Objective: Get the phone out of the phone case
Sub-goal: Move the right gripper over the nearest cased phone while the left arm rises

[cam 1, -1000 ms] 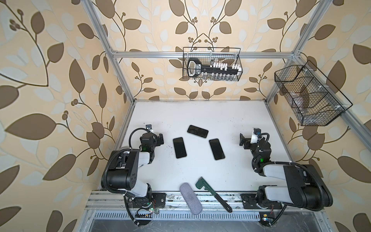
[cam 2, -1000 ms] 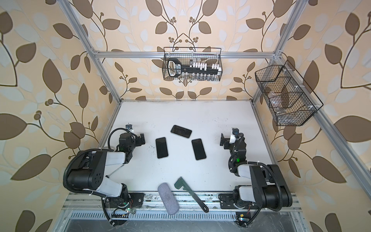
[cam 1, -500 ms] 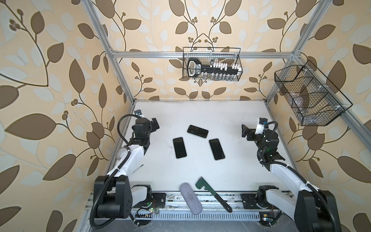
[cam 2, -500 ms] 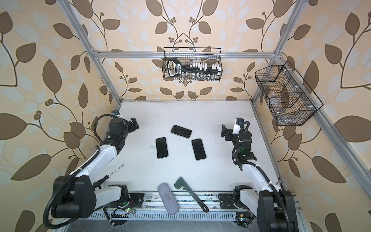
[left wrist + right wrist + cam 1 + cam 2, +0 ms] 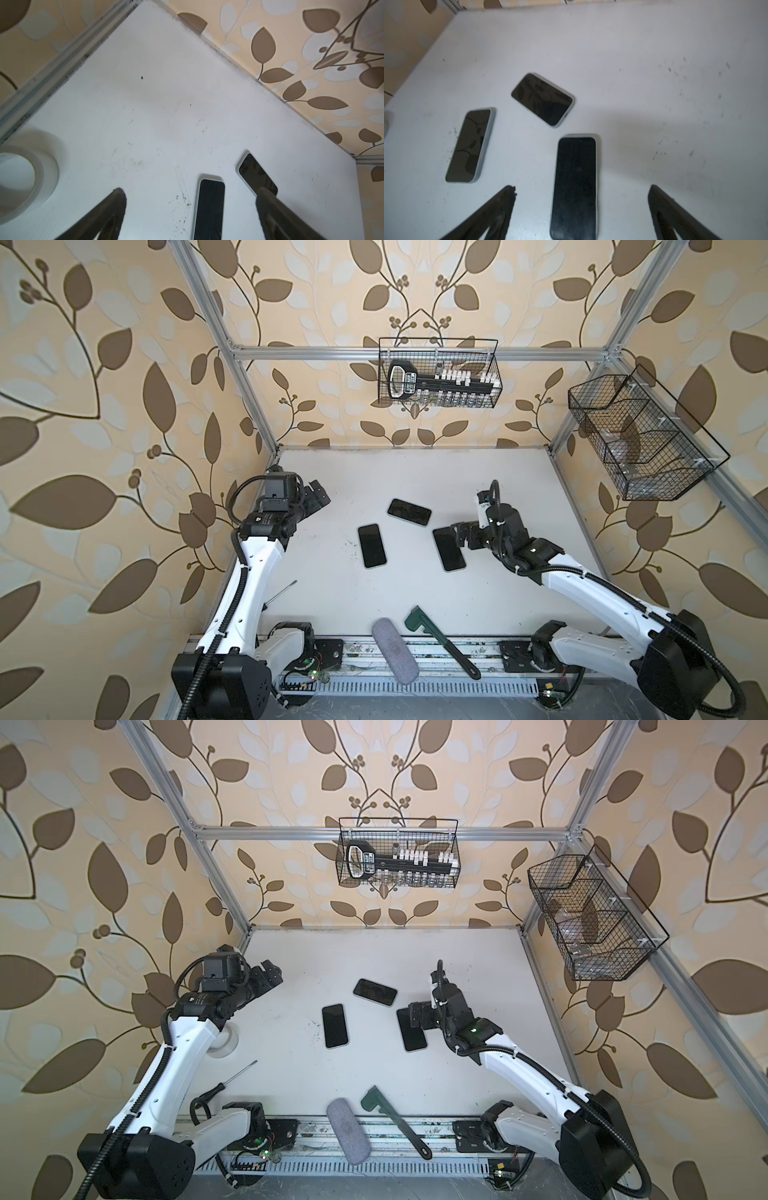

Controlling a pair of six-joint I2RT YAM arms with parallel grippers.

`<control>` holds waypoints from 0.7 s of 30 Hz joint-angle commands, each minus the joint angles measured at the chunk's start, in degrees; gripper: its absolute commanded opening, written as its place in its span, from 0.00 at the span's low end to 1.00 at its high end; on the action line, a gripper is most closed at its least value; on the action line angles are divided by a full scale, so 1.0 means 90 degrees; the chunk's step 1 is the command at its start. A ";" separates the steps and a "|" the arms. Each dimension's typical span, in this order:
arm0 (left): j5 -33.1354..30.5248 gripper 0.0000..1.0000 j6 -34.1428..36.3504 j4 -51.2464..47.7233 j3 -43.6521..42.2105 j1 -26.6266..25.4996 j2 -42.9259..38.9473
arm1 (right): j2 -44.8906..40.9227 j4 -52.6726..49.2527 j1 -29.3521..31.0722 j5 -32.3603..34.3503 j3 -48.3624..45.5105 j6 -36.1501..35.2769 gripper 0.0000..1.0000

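Three cased phones [image 5: 409, 512] lie screen-up on the white surface [image 5: 415, 477]; the reach is in hand, the right end effector [image 5: 460, 537] spread wide and empty over the rightmost phone [image 5: 449, 551], needing next to drop and grip its case, the left end effector [image 5: 319, 496] equally spread, well apart

3 cased phones [image 5: 372, 546] [image 5: 409, 512] [image 5: 451, 556], 2 baskets [image 5: 436, 339] [image 5: 665, 477], 1 tape roll [image 5: 48, 172], 1 screwdriver [image 5: 232, 1079], 1 grn wrench [image 5: 444, 646], 1 pouch [image 5: 395, 651]

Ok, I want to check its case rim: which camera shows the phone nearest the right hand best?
The right wrist view: the phone lies close up, with its pale rim clear. Both top views show it small, one end hidden under the right hand. The left wrist view misses it.
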 commanded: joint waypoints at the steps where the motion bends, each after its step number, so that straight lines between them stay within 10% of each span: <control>1: 0.0515 0.99 -0.0452 -0.0417 0.0132 -0.0054 -0.0268 | 0.0381 -0.0725 0.0422 0.0736 0.0264 0.0603 0.99; 21: 0.0796 0.99 -0.0829 -0.0059 -0.0200 -0.0113 -0.0224 | 0.2509 -0.0513 0.0975 0.0565 0.0816 0.1092 0.96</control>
